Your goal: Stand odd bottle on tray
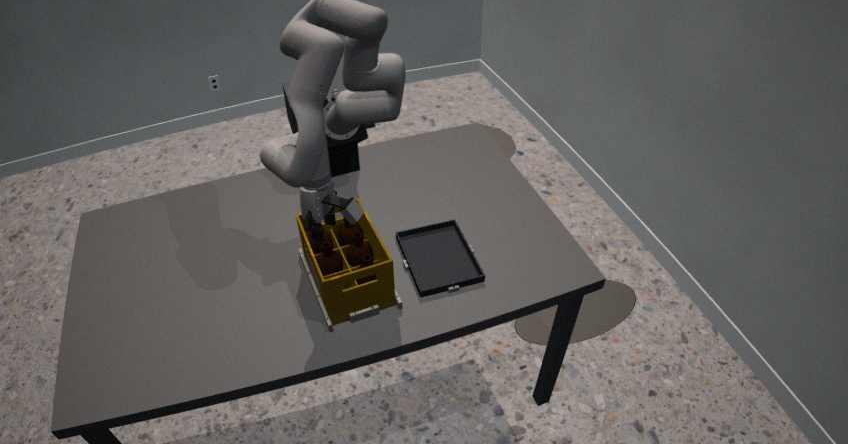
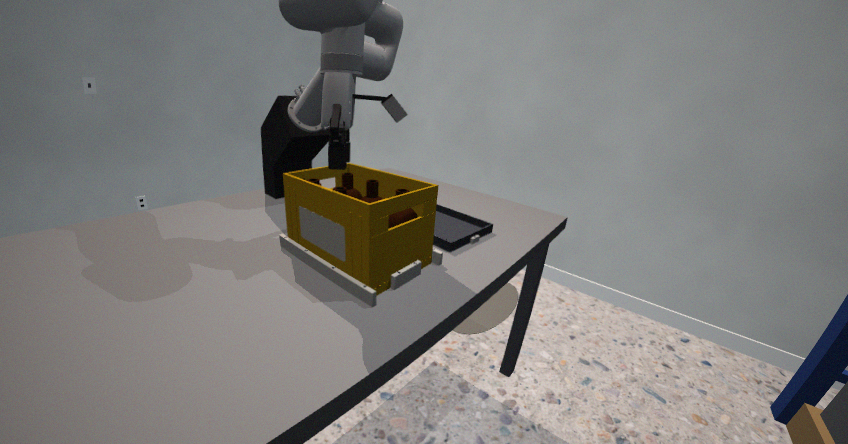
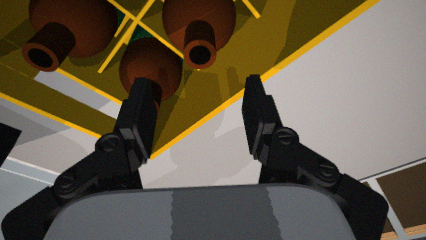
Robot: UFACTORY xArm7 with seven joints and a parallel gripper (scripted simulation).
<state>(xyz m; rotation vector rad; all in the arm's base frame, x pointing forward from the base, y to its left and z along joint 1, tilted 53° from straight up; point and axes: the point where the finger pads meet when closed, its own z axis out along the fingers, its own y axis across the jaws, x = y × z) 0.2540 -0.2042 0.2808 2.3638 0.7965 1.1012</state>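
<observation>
A yellow crate (image 1: 346, 264) stands on the table and holds several brown bottles (image 1: 343, 248); it also shows in the exterior view (image 2: 361, 225). A black tray (image 1: 439, 257) lies empty to the crate's right. My gripper (image 3: 198, 93) is open and empty, hovering over the crate's back corner, just above the bottle mouths; it shows in the top view (image 1: 321, 213) too. In the wrist view my left finger partly covers the neck of one brown bottle (image 3: 150, 67). Two other bottles (image 3: 199, 22) (image 3: 70, 25) stand further in. Nothing is between the fingers.
The crate sits in a grey bracket frame (image 2: 333, 270) fixed to the table. The arm's black base (image 2: 285, 148) stands behind the crate. The table's right edge lies a little past the tray.
</observation>
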